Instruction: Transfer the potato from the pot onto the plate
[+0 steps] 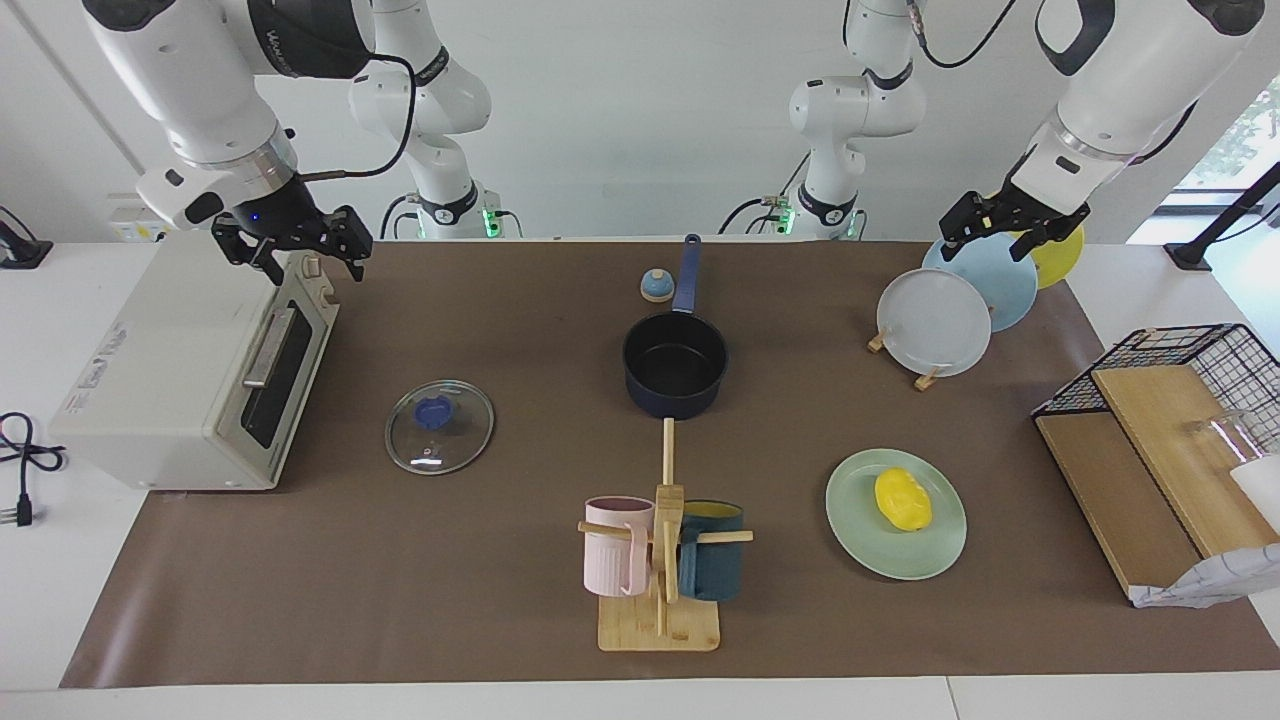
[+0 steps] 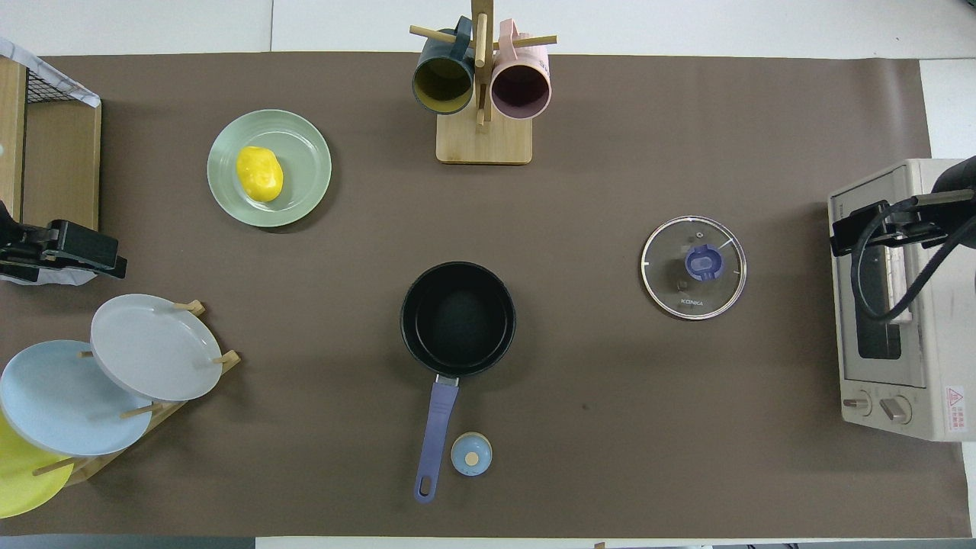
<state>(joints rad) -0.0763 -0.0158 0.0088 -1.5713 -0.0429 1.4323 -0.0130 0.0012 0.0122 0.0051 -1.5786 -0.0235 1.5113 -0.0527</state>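
The yellow potato point(image 1: 903, 499) lies on the pale mint-green plate point(image 1: 940, 545), toward the left arm's end of the table; both also show in the overhead view, potato point(image 2: 259, 173) on plate point(image 2: 305, 164). The dark navy pot point(image 1: 675, 364) stands mid-table with a bare black inside point(image 2: 457, 319) and its blue handle point(image 2: 436, 438) pointing toward the robots. My left gripper point(image 1: 990, 243) is open and empty, raised over the plate rack. My right gripper point(image 1: 312, 265) is open and empty, raised over the toaster oven point(image 1: 190, 370).
A glass lid point(image 1: 440, 426) lies between pot and oven. A mug tree point(image 1: 663, 560) with a pink and a teal mug stands farther from the robots than the pot. A rack holds grey-white point(image 1: 935, 322), light blue and yellow plates. A small blue knob point(image 1: 656, 286) sits beside the pot handle. A wire basket point(image 1: 1180, 350) is at the left arm's end.
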